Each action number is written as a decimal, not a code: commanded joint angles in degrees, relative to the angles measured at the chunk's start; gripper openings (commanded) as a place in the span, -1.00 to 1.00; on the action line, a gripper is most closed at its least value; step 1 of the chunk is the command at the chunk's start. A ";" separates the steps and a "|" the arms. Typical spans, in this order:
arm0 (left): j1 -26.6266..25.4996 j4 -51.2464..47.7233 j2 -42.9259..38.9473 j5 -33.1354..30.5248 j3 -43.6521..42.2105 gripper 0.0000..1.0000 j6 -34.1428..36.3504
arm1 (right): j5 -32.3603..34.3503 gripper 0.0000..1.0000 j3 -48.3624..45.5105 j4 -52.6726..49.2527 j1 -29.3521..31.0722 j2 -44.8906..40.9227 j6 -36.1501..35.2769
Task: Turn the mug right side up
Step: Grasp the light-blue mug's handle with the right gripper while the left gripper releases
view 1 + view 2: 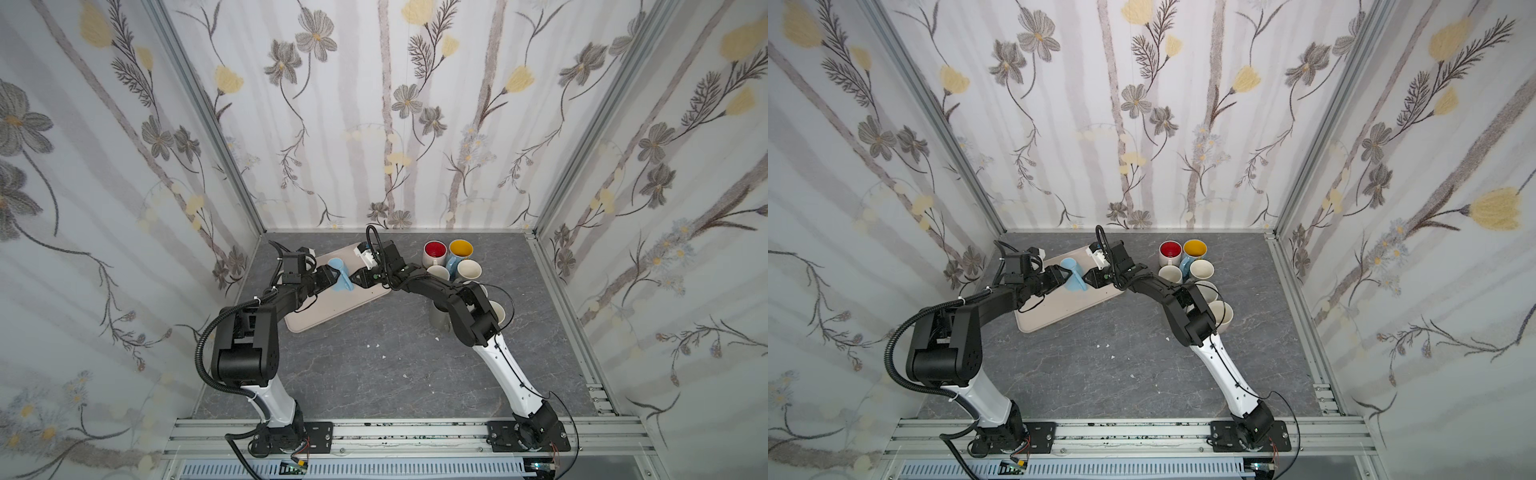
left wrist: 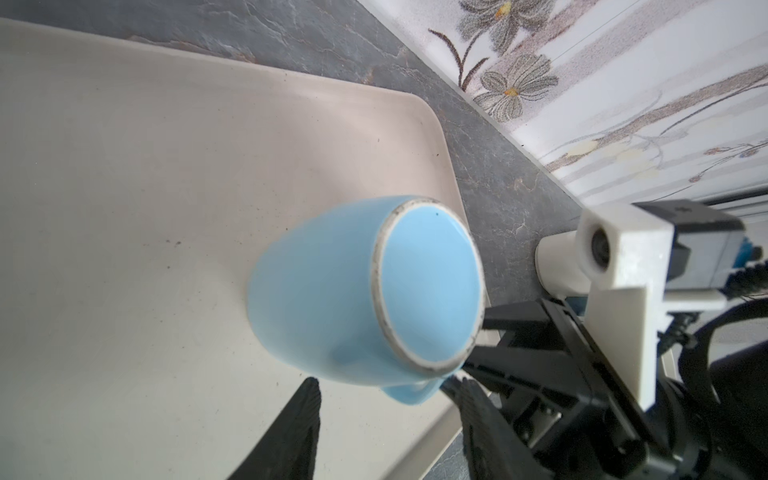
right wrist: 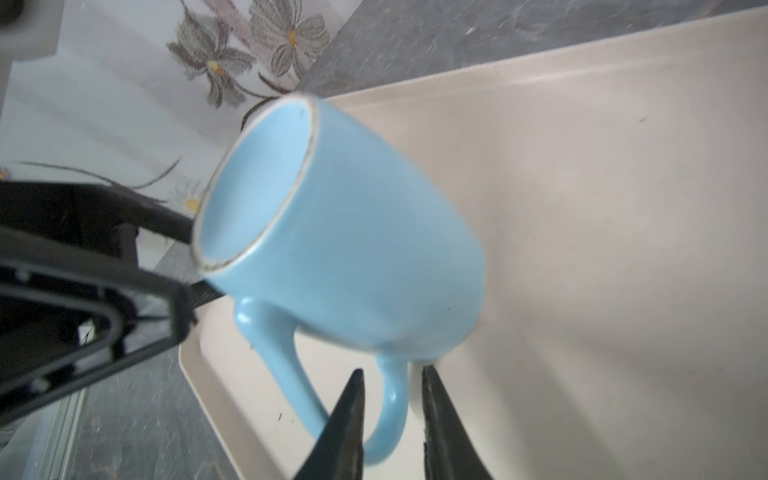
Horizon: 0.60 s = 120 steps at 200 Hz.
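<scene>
A light blue mug [image 1: 338,275] [image 1: 1073,274] leans steeply over the beige tray [image 1: 332,316] [image 1: 1059,318], with its base turned up and its mouth down. In the right wrist view the mug [image 3: 353,232] has its handle between the narrow jaws of my right gripper [image 3: 392,372] [image 1: 356,277], which is shut on it. My left gripper [image 2: 384,386] [image 1: 330,277] is open. Its fingers [image 2: 309,399] stand apart on either side of the mug's [image 2: 332,291] lower edge by the handle root, and the ringed base faces that camera.
Several upright mugs stand at the back right, among them one red inside [image 1: 435,250] and one yellow inside [image 1: 460,248], with cream ones [image 1: 469,270] beside them. My right arm's elbow [image 1: 465,303] hangs over the nearest of them. The back wall runs close behind the tray.
</scene>
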 commanded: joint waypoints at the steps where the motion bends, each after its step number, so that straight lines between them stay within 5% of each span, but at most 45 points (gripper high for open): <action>1: 0.61 0.50 -1.25 0.03 -0.22 0.08 0.92 | 2.69 -0.49 -3.92 -0.69 0.22 -3.73 -4.27; 58: 2.31 -0.25 -8.70 -3.62 -5.82 0.16 0.62 | 20.08 -0.28 -17.44 1.93 3.78 -16.25 -5.54; 120: 4.47 -0.47 -20.45 -6.48 -15.19 0.21 -0.09 | 24.50 0.02 -1.49 -7.77 8.43 -6.85 -9.15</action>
